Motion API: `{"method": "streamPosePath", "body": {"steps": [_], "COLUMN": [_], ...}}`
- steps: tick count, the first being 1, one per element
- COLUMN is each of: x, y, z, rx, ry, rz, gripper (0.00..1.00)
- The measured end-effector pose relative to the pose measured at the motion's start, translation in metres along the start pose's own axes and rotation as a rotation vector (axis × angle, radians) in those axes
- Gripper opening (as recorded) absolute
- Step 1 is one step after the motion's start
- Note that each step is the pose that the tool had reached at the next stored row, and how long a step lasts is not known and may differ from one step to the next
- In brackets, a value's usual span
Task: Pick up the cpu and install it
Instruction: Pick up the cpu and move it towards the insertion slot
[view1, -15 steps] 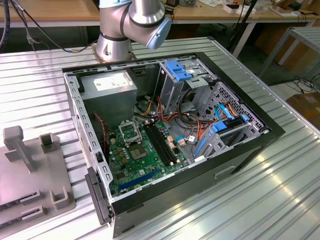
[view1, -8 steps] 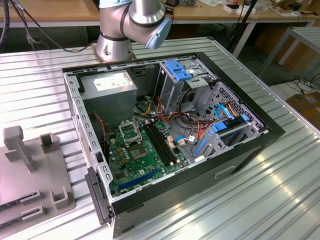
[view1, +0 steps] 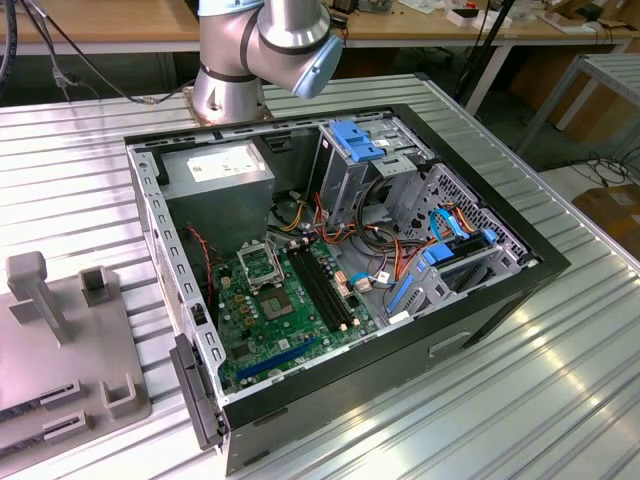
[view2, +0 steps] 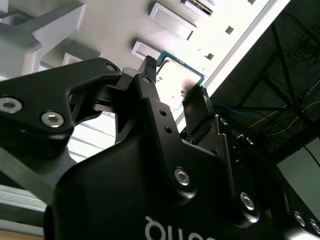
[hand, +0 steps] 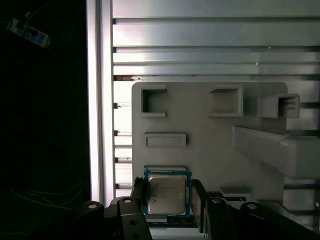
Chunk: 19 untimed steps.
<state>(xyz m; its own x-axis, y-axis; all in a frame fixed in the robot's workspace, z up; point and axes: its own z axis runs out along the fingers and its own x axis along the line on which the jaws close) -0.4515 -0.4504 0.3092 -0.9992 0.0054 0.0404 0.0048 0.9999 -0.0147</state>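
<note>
You have the gripper (hand: 167, 199) narrowed onto the cpu (hand: 167, 192), with its fingers (hand: 138, 194) against two opposite edges of the chip in both wrist views. The cpu is over the grey fixture plate (hand: 200, 125), near its edge. The open computer case (view1: 350, 270) stands just beside that plate, towards the exterior view's right

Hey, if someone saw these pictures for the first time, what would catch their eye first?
Most likely the open computer case, lying in the middle of the ribbed metal table in the exterior view with its green motherboard exposed. Next, in the first wrist view, the gripper closed on the cpu, just over the grey fixture.
</note>
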Motion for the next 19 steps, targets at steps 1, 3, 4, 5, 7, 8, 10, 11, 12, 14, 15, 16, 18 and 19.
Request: {"method": "streamPosePath", "body": {"steps": [1,3,4,5,7,8,10,11,12,14,15,16,18,19], "x": [0.0000,0.0000,0.0000,0.0000,0.0001,0.0000,0.0001,0.0001,0.0001,0.0001,0.0001,0.0001,0.0001,0.0001], "y": [0.0000,0.0000,0.0000,0.0000,0.0000,0.0000,0.0000,-0.0001,0.0000,-0.0001,-0.0001,0.0000,-0.0001,-0.0001], "z": [-0.0001,-0.0005,-0.0007,-0.0010,-0.0018,-0.0021,-0.0027,-0.0030,-0.0033,-0.0040,-0.0043,-0.0045,-0.0054,-0.0058], "rx": [0.0000,0.0001,0.0001,0.0001,0.0001,0.0001,0.0000,0.0001,0.0000,0.0001,0.0001,0.0000,0.0001,0.0000], "ry": [-0.0001,0.0001,0.0002,0.0002,0.0002,0.0002,0.0002,0.0003,0.0004,0.0004,0.0005,0.0005,0.0007,0.0008], "rz": [0.000,0.000,0.000,0.000,0.000,0.000,0.000,0.000,0.000,0.000,0.000,0.000,0.000,0.000], "gripper": [0.47,0.47,0.47,0.47,0.47,0.47,0.47,0.47,0.47,0.47,0.47,0.47,0.47,0.47]}}
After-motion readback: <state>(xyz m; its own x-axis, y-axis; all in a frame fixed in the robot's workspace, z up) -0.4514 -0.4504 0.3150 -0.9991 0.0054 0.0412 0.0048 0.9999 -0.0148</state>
